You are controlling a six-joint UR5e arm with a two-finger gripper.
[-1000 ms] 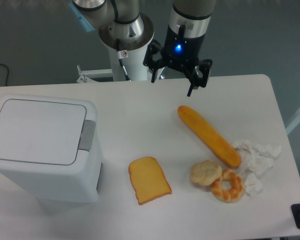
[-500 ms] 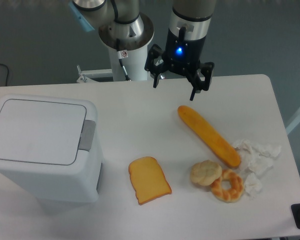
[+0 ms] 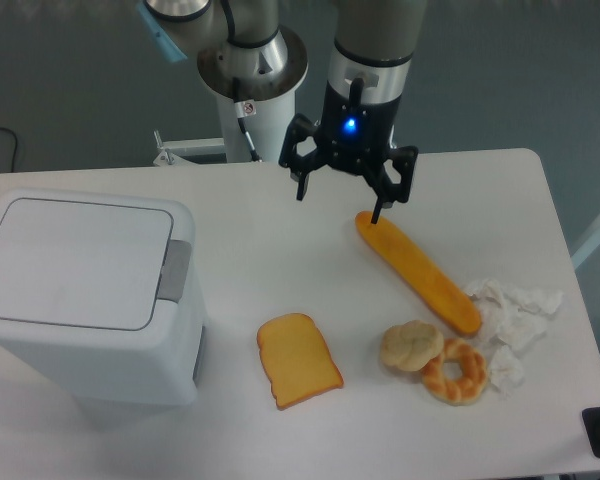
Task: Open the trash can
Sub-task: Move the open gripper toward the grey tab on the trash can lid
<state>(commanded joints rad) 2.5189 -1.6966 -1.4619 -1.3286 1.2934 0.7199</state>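
The trash can (image 3: 80, 290) is a large white boxy bin at the left of the table, its flat lid closed and flat, with a grey push tab (image 3: 174, 271) on its right edge. My gripper (image 3: 340, 203) hangs above the table's middle back, well to the right of the bin, fingers spread wide and empty. Its right fingertip is much higher than the upper end of a long baguette (image 3: 417, 271).
A slice of toast (image 3: 298, 359) lies in front of the middle. A bread roll (image 3: 411, 345) and a bagel (image 3: 455, 371) lie at the right front beside crumpled white paper (image 3: 513, 310). The robot base (image 3: 252, 70) stands behind the table.
The gripper has moved slightly toward the front of the table, from near the back edge to above the baguette's upper end. The bin's lid has not moved.
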